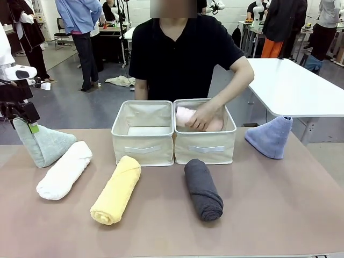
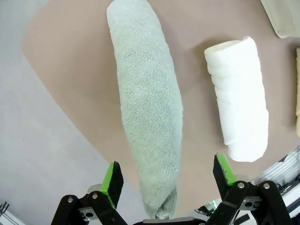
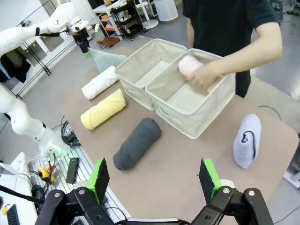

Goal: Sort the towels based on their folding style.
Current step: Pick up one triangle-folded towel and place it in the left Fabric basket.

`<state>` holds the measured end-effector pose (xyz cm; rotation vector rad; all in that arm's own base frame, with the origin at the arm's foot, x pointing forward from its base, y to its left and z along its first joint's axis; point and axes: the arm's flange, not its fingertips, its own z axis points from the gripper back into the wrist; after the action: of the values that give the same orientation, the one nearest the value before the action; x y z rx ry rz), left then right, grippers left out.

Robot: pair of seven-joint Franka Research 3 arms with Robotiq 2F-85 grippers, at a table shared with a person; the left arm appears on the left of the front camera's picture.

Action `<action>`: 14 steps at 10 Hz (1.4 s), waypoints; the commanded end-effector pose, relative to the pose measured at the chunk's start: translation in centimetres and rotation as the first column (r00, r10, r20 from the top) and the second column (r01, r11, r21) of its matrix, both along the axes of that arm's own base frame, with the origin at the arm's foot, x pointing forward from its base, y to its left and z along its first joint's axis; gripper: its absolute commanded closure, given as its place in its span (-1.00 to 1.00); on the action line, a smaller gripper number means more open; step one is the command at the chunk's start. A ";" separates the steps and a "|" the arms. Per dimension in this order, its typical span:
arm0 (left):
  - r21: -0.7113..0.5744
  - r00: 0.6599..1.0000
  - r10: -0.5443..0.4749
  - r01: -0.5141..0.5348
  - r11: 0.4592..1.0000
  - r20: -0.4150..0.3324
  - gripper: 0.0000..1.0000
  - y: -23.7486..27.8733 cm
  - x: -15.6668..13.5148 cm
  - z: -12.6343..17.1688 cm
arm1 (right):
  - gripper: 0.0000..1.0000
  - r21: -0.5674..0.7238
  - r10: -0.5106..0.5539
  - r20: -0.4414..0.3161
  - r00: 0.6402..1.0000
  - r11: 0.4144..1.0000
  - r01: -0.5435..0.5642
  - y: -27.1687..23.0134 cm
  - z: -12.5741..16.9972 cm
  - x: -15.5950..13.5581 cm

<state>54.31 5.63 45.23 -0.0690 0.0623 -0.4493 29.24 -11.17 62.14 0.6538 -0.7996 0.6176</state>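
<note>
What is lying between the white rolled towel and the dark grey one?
The yellow rolled towel lies between the white towel and the dark grey towel, touching neither. The front view shows this, and the right wrist view too.

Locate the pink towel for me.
Front view: the pink towel lies in the right-hand cream bin of the pair, with the person's hand on it, just behind the dark grey towel.
</note>
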 end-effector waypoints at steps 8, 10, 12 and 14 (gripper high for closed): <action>0.027 0.994 -0.086 0.084 0.996 0.069 1.00 0.5 -0.8 -0.9 | -1.00 0.016 0.016 0.009 1.000 1.000 -0.016 0.0 -0.1 0.1; 0.030 0.994 -0.083 0.081 0.996 0.069 0.79 0.6 -0.8 -0.6 | -1.00 0.016 0.016 0.009 1.000 1.000 -0.016 0.0 -0.1 0.1; 0.054 0.994 -0.083 0.080 0.995 0.073 1.00 0.4 -1.0 0.1 | -1.00 0.016 0.016 0.009 1.000 1.000 -0.016 0.0 -0.1 0.1; 0.059 0.994 -0.078 0.074 0.996 0.073 1.00 0.5 -1.2 0.4 | -1.00 0.016 0.016 0.009 1.000 1.000 -0.016 0.0 -0.1 0.1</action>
<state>53.97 6.07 45.43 -0.0279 0.0022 -0.5263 29.25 -11.17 62.13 0.6539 -0.7995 0.6176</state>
